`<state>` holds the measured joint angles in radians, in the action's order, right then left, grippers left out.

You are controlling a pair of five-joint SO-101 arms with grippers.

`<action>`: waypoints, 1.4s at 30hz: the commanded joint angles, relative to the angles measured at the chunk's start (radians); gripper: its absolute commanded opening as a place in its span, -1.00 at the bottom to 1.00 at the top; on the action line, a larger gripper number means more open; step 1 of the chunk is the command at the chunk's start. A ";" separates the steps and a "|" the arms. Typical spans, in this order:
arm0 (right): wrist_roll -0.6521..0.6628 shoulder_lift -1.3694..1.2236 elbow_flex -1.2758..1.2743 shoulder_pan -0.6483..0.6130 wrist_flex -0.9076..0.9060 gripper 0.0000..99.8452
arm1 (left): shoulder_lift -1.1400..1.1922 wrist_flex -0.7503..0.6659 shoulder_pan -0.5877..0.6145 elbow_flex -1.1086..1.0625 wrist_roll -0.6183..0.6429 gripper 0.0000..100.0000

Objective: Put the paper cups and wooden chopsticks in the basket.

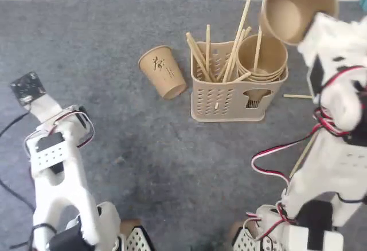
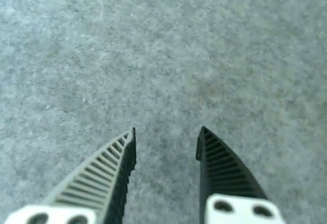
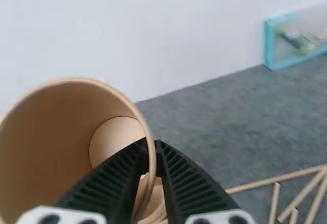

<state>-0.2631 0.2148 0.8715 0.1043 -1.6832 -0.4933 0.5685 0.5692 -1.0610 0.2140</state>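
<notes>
The left arm (image 1: 57, 171) stood at about eight o'clock in the high view, its wrist reaching toward nine. The left gripper (image 2: 166, 137) pointed downward, its ribbed jaws spread apart and holding nothing. The right arm (image 1: 338, 148) rose from five o'clock toward two. The right gripper (image 3: 152, 144) pinched the rim of a paper cup (image 3: 51, 147), one jaw inside and one outside.

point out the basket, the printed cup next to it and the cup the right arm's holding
basket (image 1: 223, 99): high view, perforated front wall
printed cup (image 1: 161, 70): high view, outer side wall
held cup (image 1: 289, 15): high view, inner wall
</notes>
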 commanded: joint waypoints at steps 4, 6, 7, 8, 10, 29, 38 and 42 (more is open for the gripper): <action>0.055 0.058 -0.011 0.171 -0.117 -0.99 | -0.043 -0.034 -0.018 0.001 -0.011 -0.63; 0.081 0.076 -0.086 0.275 -0.114 -0.99 | -0.043 -0.034 -0.018 0.001 -0.011 -0.63; 0.097 0.084 -0.132 0.311 -0.113 -0.99 | -0.043 -0.034 -0.018 0.001 -0.011 -0.63; 0.121 0.090 -0.183 0.340 -0.111 -0.99 | -0.043 -0.034 -0.018 0.001 -0.011 -0.63; 0.183 0.101 -0.305 0.392 -0.113 -0.99 | -0.043 -0.034 -0.018 0.001 -0.011 -0.63; 0.608 0.088 -1.292 1.012 0.515 -0.99 | -0.043 -0.032 -0.044 -0.001 -0.012 -0.63; 0.709 0.091 -1.456 1.055 0.737 -0.82 | -0.054 -0.028 -0.190 -0.048 -0.164 -0.63; 0.717 0.105 -1.428 1.055 0.650 -0.46 | -0.054 0.008 -0.250 -0.048 -0.196 -0.63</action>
<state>0.4350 0.2700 -0.5892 1.1462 -0.9881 -0.5040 0.5593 0.3805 -1.1162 0.0514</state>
